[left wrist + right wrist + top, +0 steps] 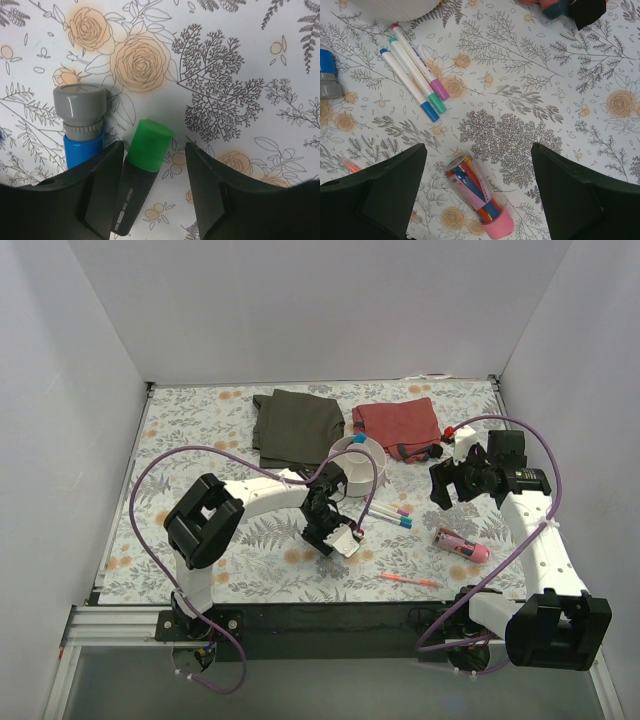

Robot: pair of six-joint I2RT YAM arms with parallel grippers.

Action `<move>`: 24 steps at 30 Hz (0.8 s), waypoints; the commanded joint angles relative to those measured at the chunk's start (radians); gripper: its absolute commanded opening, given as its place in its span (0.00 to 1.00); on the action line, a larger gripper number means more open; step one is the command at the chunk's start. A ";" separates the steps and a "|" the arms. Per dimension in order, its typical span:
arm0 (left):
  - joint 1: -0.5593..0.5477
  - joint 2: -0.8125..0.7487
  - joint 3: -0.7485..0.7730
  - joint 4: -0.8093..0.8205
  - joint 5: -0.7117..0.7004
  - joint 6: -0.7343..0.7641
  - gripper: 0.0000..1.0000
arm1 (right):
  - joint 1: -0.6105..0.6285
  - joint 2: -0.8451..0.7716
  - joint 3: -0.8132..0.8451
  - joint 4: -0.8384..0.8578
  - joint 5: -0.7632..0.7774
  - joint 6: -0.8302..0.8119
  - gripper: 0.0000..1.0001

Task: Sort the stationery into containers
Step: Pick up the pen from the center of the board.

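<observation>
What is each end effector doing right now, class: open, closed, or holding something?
Left end effector: open, straddling the green marker, not gripping it.
Right end effector: open, holding nothing.

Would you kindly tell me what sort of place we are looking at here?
Probably a robot-lab test booth: plain white walls enclose a floral-covered table, and a left arm and right arm are bolted to an aluminium rail at its near edge.
</observation>
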 commanded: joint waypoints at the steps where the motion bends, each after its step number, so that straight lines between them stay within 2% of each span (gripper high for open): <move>1: -0.006 0.019 0.028 0.001 -0.026 0.063 0.52 | -0.004 -0.013 -0.014 0.037 -0.026 -0.006 0.95; 4: -0.004 0.026 0.026 -0.003 -0.038 0.069 0.50 | -0.004 -0.027 -0.024 0.036 -0.017 -0.003 0.95; 8: -0.006 0.032 0.029 -0.015 -0.043 0.069 0.37 | -0.004 -0.045 -0.040 0.038 -0.014 -0.001 0.95; 9: -0.006 0.035 0.034 -0.020 -0.046 0.068 0.31 | -0.004 -0.048 -0.043 0.038 -0.014 0.000 0.95; 13: -0.006 0.048 0.049 -0.031 -0.058 0.059 0.19 | -0.004 -0.050 -0.050 0.038 -0.017 0.002 0.95; 16: -0.007 0.061 0.088 -0.051 -0.061 0.034 0.01 | -0.004 -0.046 -0.037 0.038 -0.014 0.002 0.95; 21: -0.007 0.007 0.241 -0.133 0.001 -0.095 0.00 | -0.004 -0.050 -0.014 0.033 0.005 0.000 0.95; 24: -0.007 -0.080 0.313 -0.140 0.055 -0.177 0.00 | -0.004 -0.051 -0.022 0.034 0.003 -0.001 0.95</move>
